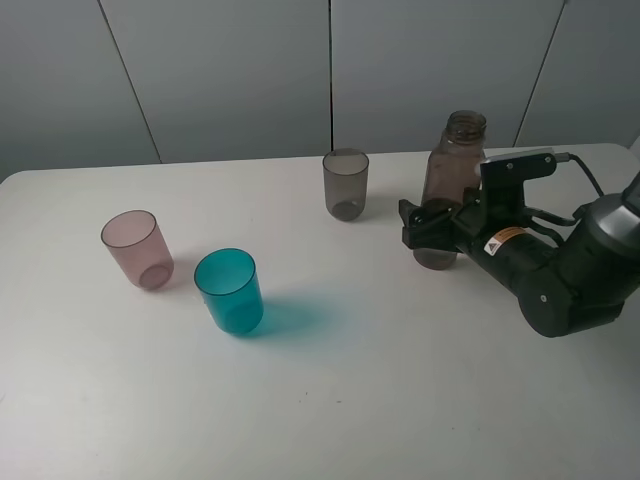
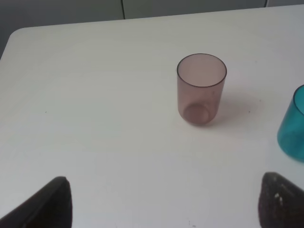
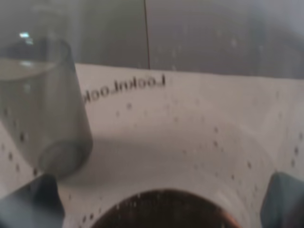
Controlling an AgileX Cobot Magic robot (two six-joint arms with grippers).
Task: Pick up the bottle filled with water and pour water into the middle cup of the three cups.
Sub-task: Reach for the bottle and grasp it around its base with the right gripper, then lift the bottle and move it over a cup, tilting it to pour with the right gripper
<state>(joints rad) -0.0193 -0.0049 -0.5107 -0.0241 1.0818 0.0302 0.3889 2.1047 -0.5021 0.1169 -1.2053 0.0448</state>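
The smoky brown bottle stands upright and uncapped at the back right of the white table. My right gripper sits around its lower part with the jaws spread wide, one finger on each side. The right wrist view looks through the bottle wall, with the gripper low in that view. The teal middle cup stands left of centre and shows at the edge of the left wrist view. My left gripper is open and empty, and out of the exterior view.
The pink cup stands left of the teal cup and ahead of my left gripper. The smoky grey cup stands at the back, just left of the bottle, and shows through it. A grey wall runs behind the table.
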